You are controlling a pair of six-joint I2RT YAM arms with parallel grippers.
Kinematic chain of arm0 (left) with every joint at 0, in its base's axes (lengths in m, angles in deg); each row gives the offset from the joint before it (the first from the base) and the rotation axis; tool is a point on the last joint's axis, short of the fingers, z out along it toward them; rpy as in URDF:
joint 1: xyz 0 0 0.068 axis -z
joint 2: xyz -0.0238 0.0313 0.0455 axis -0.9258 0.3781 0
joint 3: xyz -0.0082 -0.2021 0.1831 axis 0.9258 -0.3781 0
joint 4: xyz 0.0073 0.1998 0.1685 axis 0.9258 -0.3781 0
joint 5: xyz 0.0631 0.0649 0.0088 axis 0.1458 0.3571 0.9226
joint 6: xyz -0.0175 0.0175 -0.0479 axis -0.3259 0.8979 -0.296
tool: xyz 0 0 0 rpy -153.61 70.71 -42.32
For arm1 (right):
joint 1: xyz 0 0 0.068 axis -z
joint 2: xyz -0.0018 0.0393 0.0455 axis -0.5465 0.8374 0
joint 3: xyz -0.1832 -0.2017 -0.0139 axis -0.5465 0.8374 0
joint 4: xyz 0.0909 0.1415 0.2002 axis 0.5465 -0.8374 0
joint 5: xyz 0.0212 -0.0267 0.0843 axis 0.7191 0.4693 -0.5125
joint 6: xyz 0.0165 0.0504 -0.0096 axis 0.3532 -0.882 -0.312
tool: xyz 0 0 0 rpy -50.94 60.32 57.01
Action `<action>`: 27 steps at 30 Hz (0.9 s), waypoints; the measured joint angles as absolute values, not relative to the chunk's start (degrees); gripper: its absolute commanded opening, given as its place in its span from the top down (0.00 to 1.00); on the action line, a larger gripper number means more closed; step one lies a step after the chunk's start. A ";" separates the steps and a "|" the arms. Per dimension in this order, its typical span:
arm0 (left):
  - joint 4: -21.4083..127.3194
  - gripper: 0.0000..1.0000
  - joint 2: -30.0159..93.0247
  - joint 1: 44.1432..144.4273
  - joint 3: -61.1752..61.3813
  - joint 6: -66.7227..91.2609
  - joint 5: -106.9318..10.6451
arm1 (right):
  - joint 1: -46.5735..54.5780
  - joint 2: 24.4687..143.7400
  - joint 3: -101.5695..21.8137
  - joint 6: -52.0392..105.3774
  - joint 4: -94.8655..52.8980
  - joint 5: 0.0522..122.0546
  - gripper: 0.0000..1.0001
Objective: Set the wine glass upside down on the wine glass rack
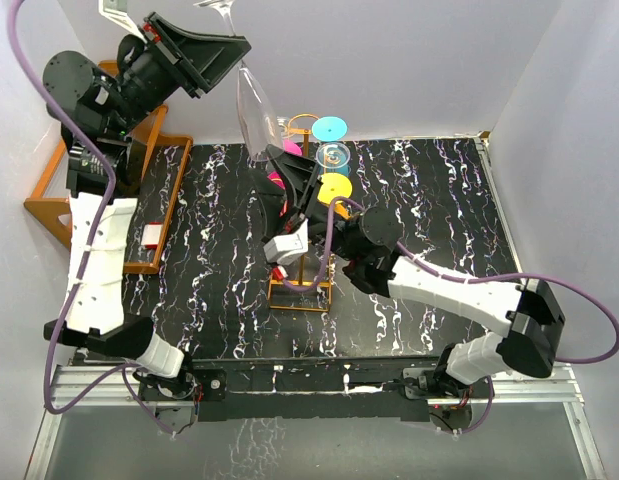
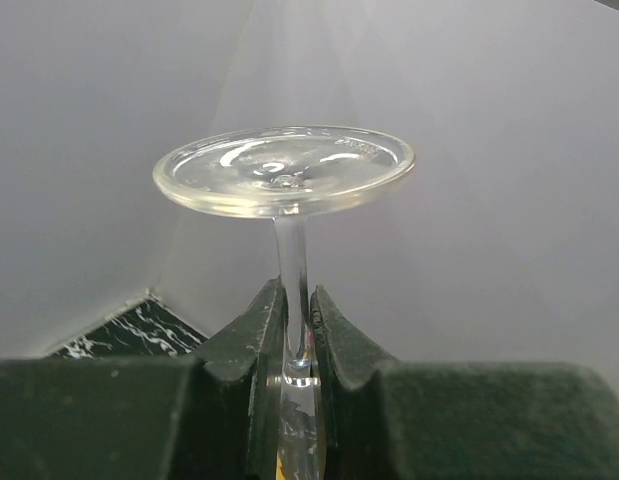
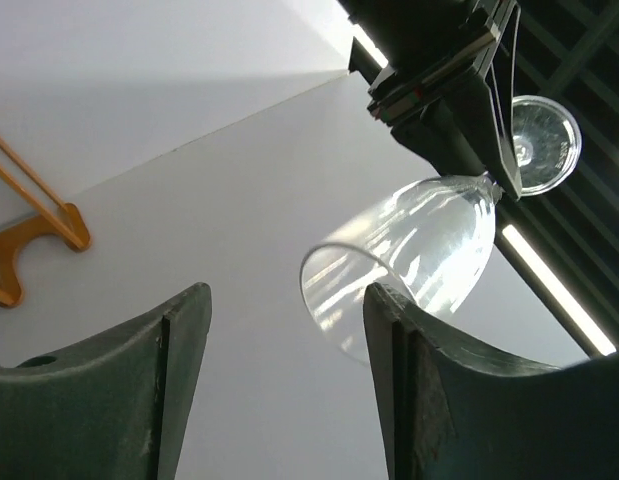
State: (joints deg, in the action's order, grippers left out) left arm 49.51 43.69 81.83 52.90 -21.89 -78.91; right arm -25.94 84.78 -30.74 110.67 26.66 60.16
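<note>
My left gripper (image 1: 232,60) is raised high at the back left and is shut on the stem of a clear wine glass (image 1: 256,118). The glass hangs tilted, bowl down and foot up. In the left wrist view the fingers (image 2: 259,335) pinch the stem below the round foot (image 2: 284,170). The golden wire wine glass rack (image 1: 298,306) stands mid-table, just below and to the right of the bowl. My right gripper (image 1: 287,188) is open and empty beside the rack, pointing up. It sees the bowl (image 3: 409,250) above its gap (image 3: 287,310).
Glasses with cyan (image 1: 329,128), clear (image 1: 334,155), yellow (image 1: 335,187) and pink (image 1: 289,150) feet hang on the rack. A brown wooden stepped shelf (image 1: 49,212) stands at the left edge, under the left arm. White walls close in the black marbled table (image 1: 439,200).
</note>
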 measured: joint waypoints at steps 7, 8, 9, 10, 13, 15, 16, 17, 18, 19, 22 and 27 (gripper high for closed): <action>44.61 1.00 41.74 81.79 56.44 -8.07 -73.16 | -25.63 77.68 -25.89 109.82 24.54 55.59 0.30; 43.69 1.00 41.57 81.72 56.62 -6.15 -72.48 | -25.63 76.43 -25.26 109.73 24.60 55.18 0.30; 42.51 1.00 41.35 81.48 56.64 -3.72 -71.74 | -25.63 75.12 -24.58 109.62 24.63 54.85 0.30; 40.48 1.00 40.98 81.30 56.62 0.01 -71.15 | -25.63 73.63 -23.71 109.43 24.60 54.54 0.30; 37.79 1.00 39.12 80.71 54.02 7.38 -70.82 | -25.63 70.07 -21.91 108.20 24.76 54.28 0.30; 35.17 1.00 36.37 80.32 49.84 13.13 -71.08 | -25.63 68.15 -21.04 107.28 24.67 54.74 0.30; 33.88 1.00 35.01 80.19 47.90 15.53 -71.39 | -25.63 67.34 -20.65 106.87 24.54 55.13 0.30; 32.31 1.00 33.42 79.97 45.62 18.46 -71.98 | -25.63 66.33 -20.21 106.37 24.21 55.70 0.30; 30.25 1.00 32.02 79.77 43.85 21.59 -72.74 | -25.63 65.63 -19.95 105.95 24.08 56.12 0.30; 28.13 1.00 30.84 79.56 42.52 24.84 -73.77 | -25.63 64.74 -19.66 105.14 23.58 56.84 0.30; 22.67 1.00 28.35 79.45 40.29 33.04 -76.15 | -25.63 62.70 -19.38 102.37 23.07 58.56 0.31; 16.22 1.00 25.07 79.34 35.02 41.87 -80.46 | -25.63 58.14 -16.41 97.23 23.03 60.38 0.32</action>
